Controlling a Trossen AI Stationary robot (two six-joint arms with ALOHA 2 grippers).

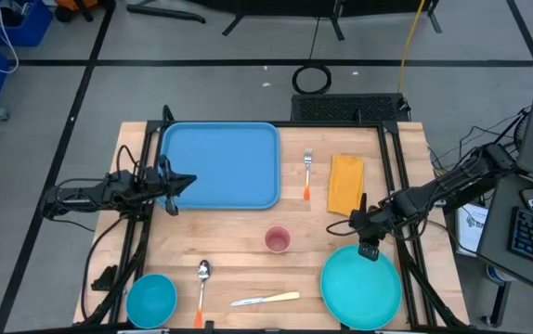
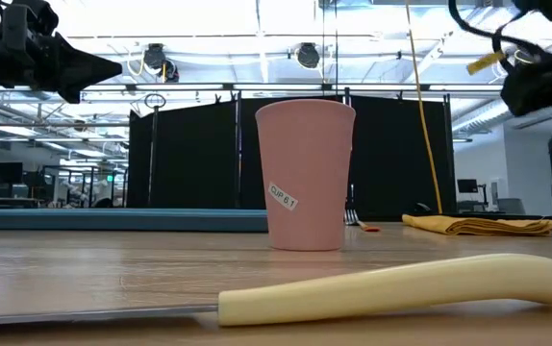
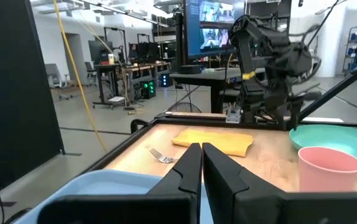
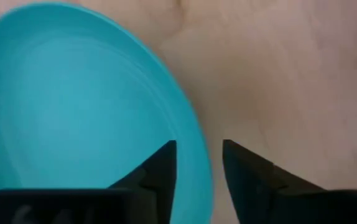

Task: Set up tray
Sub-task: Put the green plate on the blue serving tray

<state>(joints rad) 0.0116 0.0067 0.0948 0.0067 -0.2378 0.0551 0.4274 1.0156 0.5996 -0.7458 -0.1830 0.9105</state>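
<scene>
My right gripper [image 4: 198, 163] hangs over the far rim of the teal plate [image 1: 359, 288], fingers a little apart and holding nothing. My left gripper [image 3: 201, 163] sits above the left edge of the light-blue tray [image 1: 220, 165], fingers nearly together and empty. The tray lies flat on the far left part of the wooden table [image 1: 248, 260]. Past it I see the pink cup [image 3: 328, 173], a fork [image 3: 160, 155] and a folded yellow cloth [image 3: 214, 140].

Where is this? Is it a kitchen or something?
Not a kitchen; it looks like a robot lab or workshop. Behind the wooden table stand desks with computer screens, black partitions and ceiling lights.
</scene>
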